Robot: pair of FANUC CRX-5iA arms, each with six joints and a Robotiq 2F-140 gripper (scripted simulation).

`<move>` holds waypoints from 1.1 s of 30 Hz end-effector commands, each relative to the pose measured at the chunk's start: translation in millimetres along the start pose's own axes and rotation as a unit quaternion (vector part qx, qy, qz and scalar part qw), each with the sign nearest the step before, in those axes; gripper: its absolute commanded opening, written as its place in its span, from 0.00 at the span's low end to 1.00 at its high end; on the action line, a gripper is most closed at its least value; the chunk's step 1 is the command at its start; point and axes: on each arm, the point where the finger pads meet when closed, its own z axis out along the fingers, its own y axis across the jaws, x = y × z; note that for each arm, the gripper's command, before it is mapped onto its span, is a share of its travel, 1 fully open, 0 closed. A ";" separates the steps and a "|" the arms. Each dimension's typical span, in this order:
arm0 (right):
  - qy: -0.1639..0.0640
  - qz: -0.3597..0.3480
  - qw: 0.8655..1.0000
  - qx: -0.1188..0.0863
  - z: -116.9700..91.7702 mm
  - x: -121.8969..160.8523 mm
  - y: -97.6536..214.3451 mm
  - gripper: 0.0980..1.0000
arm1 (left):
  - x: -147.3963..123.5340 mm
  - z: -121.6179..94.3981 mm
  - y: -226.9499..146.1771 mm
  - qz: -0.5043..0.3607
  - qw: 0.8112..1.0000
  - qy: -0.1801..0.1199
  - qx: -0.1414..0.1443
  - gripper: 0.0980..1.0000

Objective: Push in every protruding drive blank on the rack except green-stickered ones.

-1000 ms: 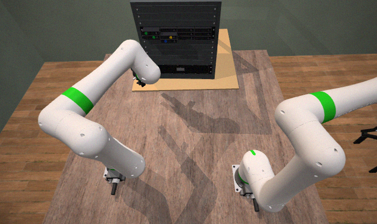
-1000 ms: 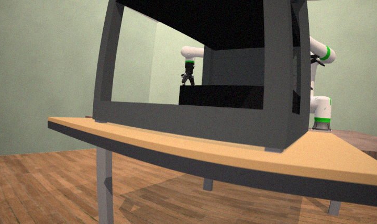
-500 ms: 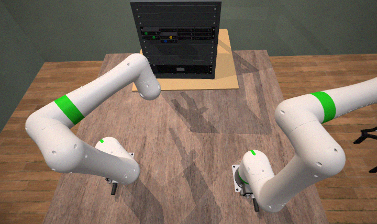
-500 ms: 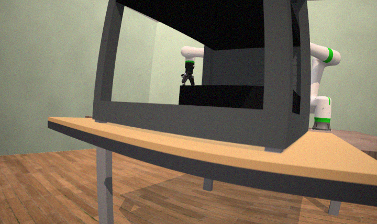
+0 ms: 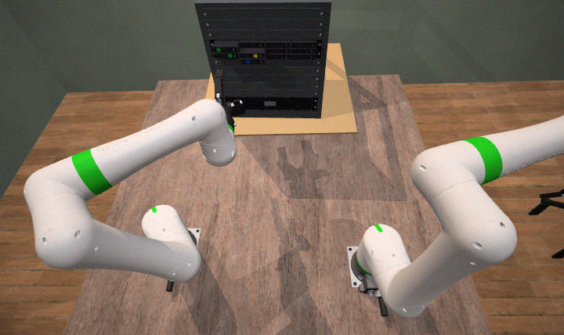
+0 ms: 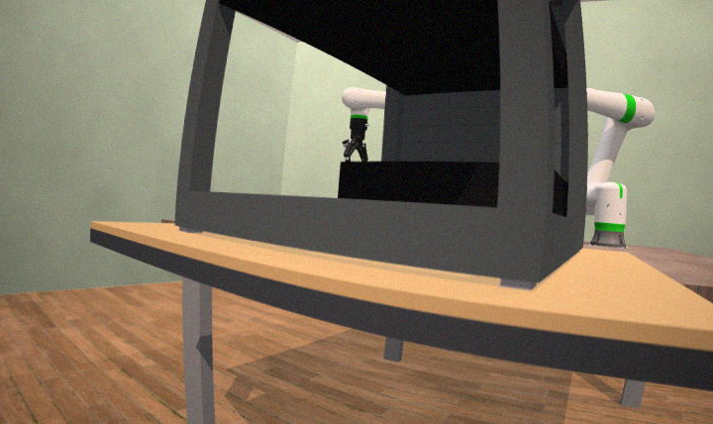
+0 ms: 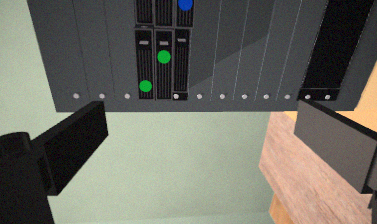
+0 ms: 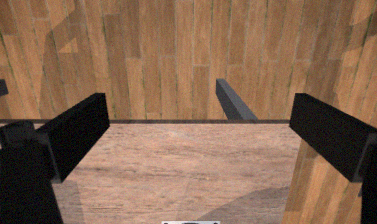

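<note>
The dark rack [image 5: 267, 84] [image 6: 349, 226] [image 7: 124, 60] stands upright. A drive blank with a green sticker [image 5: 218, 49] [image 7: 145, 86] and a second green-stickered blank [image 5: 229, 55] [image 7: 164, 57] stick out in its left column. In the column beside them a yellow-stickered blank [image 5: 255, 55] and a blue-stickered blank [image 5: 247, 61] [image 7: 185, 5] stick out. The other blanks look flush, though small. My left gripper [image 5: 228, 89] [image 7: 201, 117] is open and empty, facing the rack front near its left edge; contact is unclear. My right gripper [image 5: 546, 233] [image 6: 356, 159] [image 8: 200, 110] is open and empty, far from the rack.
The rack stands on a light wooden stand [image 5: 338, 120] [image 6: 612, 294] behind the brown table [image 5: 251, 182] [image 8: 189, 155]. A dark lower bay [image 5: 292, 103] [image 7: 339, 45] crosses the rack front. The left forearm [image 5: 150, 137] reaches over the table's left side.
</note>
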 end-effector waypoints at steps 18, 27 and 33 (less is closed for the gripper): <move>0.001 0.000 1.000 0.000 -0.8 0.3 0.1 1.00 | 40.0 -21.4 -22.8 0.024 0.996 0.071 0.052 1.00; 0.001 0.000 1.000 0.000 -0.8 0.3 0.1 1.00 | 40.3 -21.6 -22.9 0.024 0.996 0.072 0.053 1.00; 0.001 0.000 1.000 0.000 -0.8 0.3 0.1 1.00 | 40.3 -21.6 -22.9 0.024 0.996 0.072 0.053 1.00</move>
